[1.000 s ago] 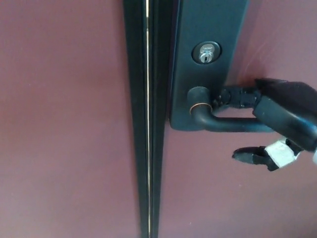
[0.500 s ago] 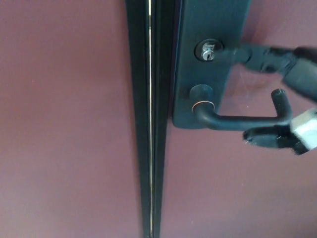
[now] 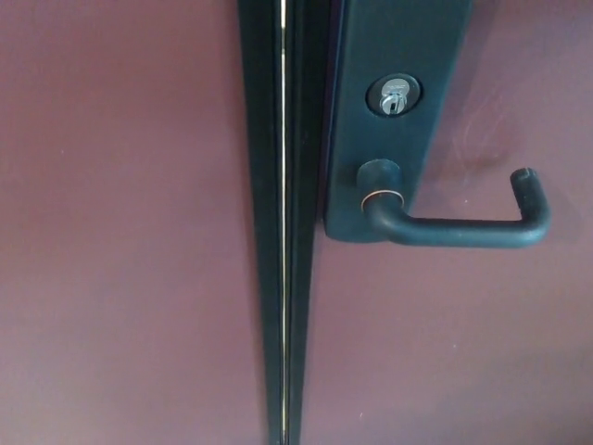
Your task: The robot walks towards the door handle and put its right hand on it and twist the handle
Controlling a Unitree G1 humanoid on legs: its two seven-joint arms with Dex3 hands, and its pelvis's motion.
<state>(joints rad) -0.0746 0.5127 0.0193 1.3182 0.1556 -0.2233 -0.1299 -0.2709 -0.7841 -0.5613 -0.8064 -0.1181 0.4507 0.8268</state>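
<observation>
A dark lever door handle (image 3: 459,228) juts to the right from a dark backplate (image 3: 389,56) on a maroon door (image 3: 463,352). Its bar lies level and its tip hooks back toward the door at the right end. A silver key cylinder (image 3: 393,96) sits in the plate just above the handle's hub. Nothing touches the handle. Neither of my hands shows in the head view.
A dark vertical seam with a thin bright line (image 3: 283,222) runs down between the handle door and a second maroon door leaf (image 3: 120,222) on the left.
My right hand, on the handle a second ago and lifting off to the right half a second ago, has left the picture. The handle stands bare and level.
</observation>
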